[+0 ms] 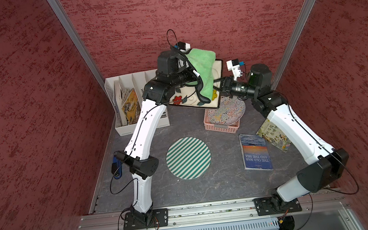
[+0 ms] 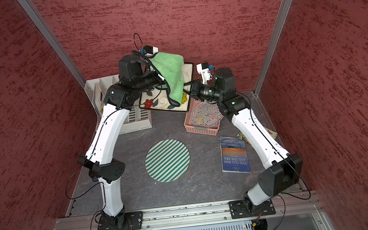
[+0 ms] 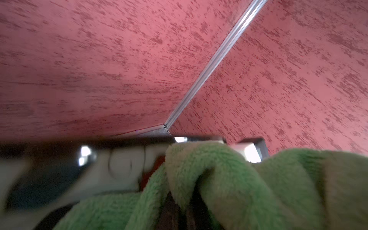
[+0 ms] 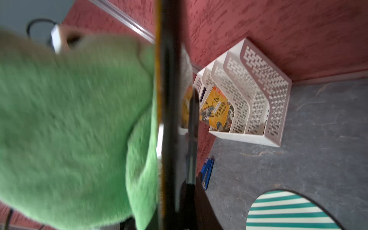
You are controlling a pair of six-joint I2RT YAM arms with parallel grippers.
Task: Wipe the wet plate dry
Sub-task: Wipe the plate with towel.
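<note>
Plate [image 1: 186,99] in right end effector [image 1: 218,85] grip, under cloth [image 1: 204,70] in left end effector [image 3: 179,209] grip.

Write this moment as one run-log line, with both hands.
step: wiping | left hand: shut on cloth, cloth on plate | right hand: shut on plate edge | plate: held in air

Fluffy green cloth [image 1: 204,70] at upper centre, over a cream plate [image 1: 188,96] with a black rim and red and yellow flowers. Mid-frame, a round mat [image 1: 188,158], green and white stripes. Pink basket [image 1: 222,129] to its upper right, squiggly multicoloured disc [image 1: 229,110] inside. Blue book [image 1: 254,151] with an orange sunset band. Mottled red walls [image 1: 190,13], veined grey table [image 1: 210,188].
</note>
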